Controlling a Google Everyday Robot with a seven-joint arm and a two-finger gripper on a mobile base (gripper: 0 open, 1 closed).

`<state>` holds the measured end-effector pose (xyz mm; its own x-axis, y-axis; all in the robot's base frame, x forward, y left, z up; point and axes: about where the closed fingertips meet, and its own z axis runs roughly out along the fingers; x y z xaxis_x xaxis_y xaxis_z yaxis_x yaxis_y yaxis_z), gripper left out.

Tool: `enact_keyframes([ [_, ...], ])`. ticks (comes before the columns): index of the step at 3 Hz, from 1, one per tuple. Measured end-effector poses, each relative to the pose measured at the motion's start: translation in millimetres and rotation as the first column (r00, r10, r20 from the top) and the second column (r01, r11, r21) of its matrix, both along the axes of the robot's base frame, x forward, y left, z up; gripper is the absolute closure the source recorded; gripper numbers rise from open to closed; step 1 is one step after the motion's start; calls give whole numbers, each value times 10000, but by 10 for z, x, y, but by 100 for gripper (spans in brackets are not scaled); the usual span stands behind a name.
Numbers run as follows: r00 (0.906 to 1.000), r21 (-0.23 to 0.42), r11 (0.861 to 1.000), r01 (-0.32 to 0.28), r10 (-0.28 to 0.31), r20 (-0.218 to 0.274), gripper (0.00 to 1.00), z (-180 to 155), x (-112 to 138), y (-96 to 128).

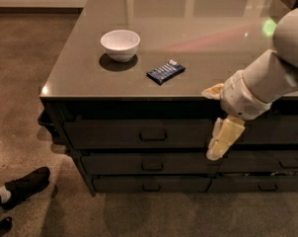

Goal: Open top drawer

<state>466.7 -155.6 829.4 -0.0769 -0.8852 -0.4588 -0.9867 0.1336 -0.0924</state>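
The top drawer (114, 134) is a wide dark front just under the counter top, with a small loop handle (153, 135) at its centre. It looks pushed in, level with the drawers below. My gripper (223, 141) hangs down from the white arm (260, 85) in front of the drawer's right end. It is to the right of the handle and not touching it.
A white bowl (120, 43) and a blue packet (165, 71) lie on the glossy counter top (208, 28). Two slimmer drawers (152, 166) sit below, and more drawers (291, 163) at the right. A person's dark shoes (20, 184) rest on the floor at lower left.
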Motion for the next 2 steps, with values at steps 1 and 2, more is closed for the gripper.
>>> enact_keyframes([
  [1,9976,439,9980,-458,434,539,0,-266,210,201],
  [2,9976,439,9980,-458,434,539,0,-266,210,201],
])
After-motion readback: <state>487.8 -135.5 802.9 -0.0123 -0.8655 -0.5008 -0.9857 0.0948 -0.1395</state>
